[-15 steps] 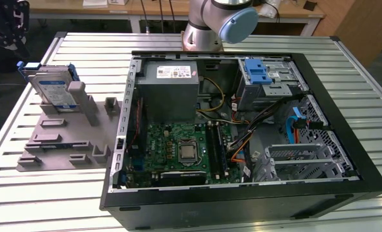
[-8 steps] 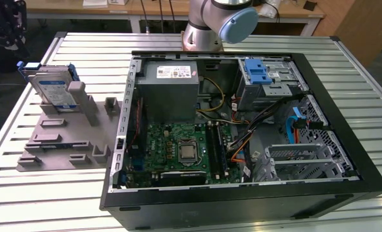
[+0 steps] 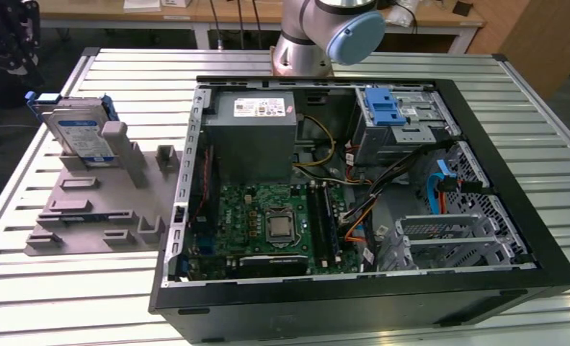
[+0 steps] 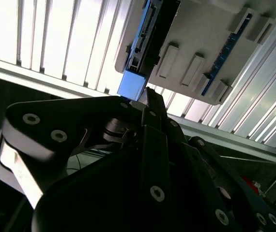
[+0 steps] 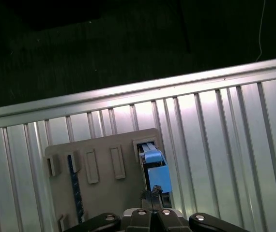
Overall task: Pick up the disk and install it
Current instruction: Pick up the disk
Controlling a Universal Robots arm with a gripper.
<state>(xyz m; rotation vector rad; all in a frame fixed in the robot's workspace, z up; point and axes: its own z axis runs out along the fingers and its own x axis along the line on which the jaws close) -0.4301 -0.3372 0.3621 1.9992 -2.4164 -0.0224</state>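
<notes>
Blue-framed disk [image 5: 156, 171] (upright), close to pincer [image 5: 153, 194]

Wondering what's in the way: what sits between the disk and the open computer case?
In the exterior view, two upright posts of the grey holder stand between the disk and the computer case.

Silver, blue-framed disk [image 3: 81, 135] with white-and-blue label, upright on edge in the grey stand [image 3: 73, 216]
</notes>
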